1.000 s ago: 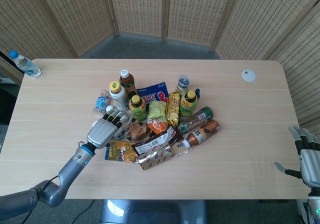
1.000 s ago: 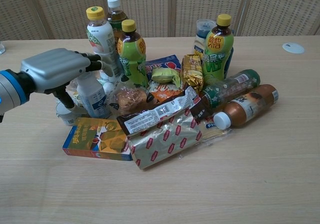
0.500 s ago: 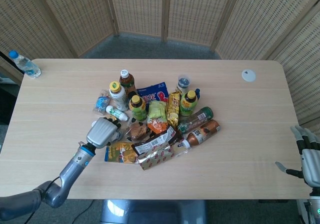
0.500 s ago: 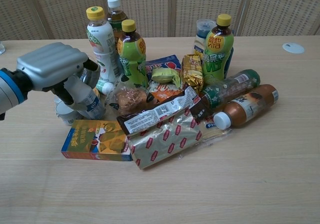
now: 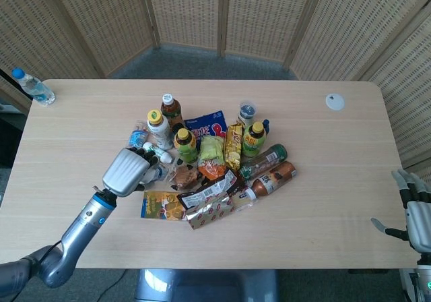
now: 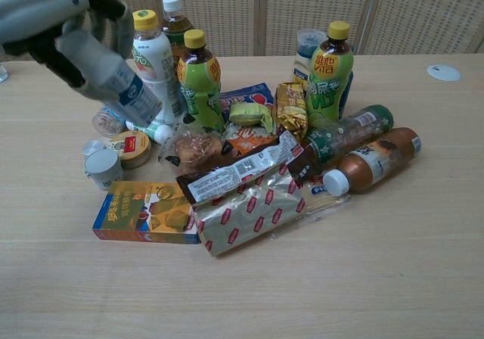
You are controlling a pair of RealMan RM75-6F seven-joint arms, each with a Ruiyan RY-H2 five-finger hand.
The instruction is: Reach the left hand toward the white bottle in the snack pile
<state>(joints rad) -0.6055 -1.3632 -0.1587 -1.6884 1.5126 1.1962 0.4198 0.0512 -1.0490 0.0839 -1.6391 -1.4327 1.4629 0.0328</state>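
Presently held clear of the worktop [image 5: 323, 201]: one white bottle [image 6: 110, 78] with a blue label band, tilted, gripped in the left robot hand [image 5: 126, 170], fingers wrapped round its upper part. Hand and bottle positioned above the left edge of the snack pile, beside the white-bodied yellow-capped bottle [image 6: 153, 55].

Count of standing bottles in the pile: five noted. One white-bodied with yellow cap, one dark with white cap [image 6: 173, 17] behind it, one green with yellow cap [image 6: 199, 78] in front, one green with yellow cap [image 6: 329, 70] on the right side, one blue-capped [image 6: 308, 48] partly hidden behind that.

Count of lying bottles: four, one green-labelled [image 6: 348, 135] and one brown with white cap [image 6: 370, 161], side by side at the right of the pile, and two more at the left.

Also logged: one orange snack box [image 6: 144, 212] at the near left, one red-patterned foil packet [image 6: 249, 210] just beside it, two small round tubs [image 6: 103, 166] on the left fringe. Remaining pouches too overlapped for a firm count.

Apart from the pile: one clear water bottle [image 5: 32, 86] at the far left corner, one white round lid [image 5: 335, 101] near the far right edge.

Right robot hand [image 5: 412, 211] off the near right corner, fingers spread, holding nothing.

Open worktop on every side of the pile, widest toward the right and near edges.
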